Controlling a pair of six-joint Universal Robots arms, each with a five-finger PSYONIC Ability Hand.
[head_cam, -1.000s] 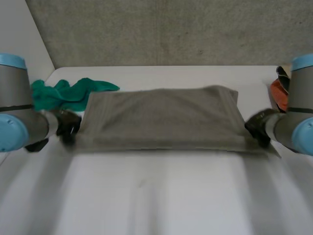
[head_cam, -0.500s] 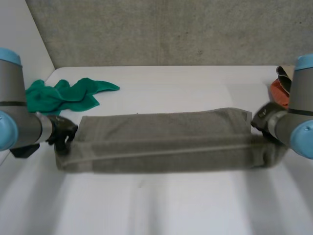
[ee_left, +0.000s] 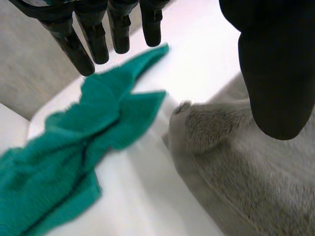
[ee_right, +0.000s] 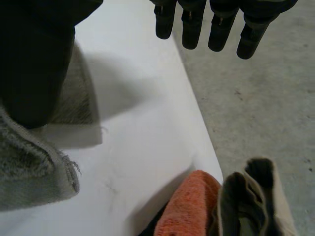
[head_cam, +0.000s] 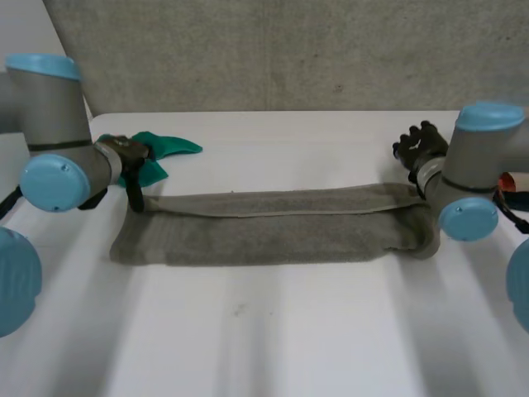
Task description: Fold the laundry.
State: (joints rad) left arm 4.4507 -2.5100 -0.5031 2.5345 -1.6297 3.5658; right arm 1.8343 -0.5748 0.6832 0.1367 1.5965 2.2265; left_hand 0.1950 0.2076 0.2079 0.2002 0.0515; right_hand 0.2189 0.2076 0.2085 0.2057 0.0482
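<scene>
A grey-brown towel [head_cam: 273, 231] lies across the table, folded lengthwise into a long narrow strip. My left hand [head_cam: 132, 165] hovers just above the towel's left end, open, with straight fingers [ee_left: 81, 46] over the green cloth [ee_left: 74, 162] and its thumb over the towel's corner [ee_left: 211, 128]. My right hand [head_cam: 417, 145] is raised above and behind the towel's right end, also open. Its fingers [ee_right: 192, 24] point past the table edge and its thumb hangs over the towel's end [ee_right: 24, 167]. Neither hand holds anything.
A crumpled green cloth [head_cam: 165, 147] lies at the back left, close to the towel's left end. An orange cloth [ee_right: 189, 206] and a beige cloth [ee_right: 256, 201] sit at the table's right edge. The grey floor [ee_right: 256, 98] begins just past that edge.
The towel, held up by its ends a second ago, has come down into a narrow strip. Both hands have let go, opened and moved up and back from its ends.
</scene>
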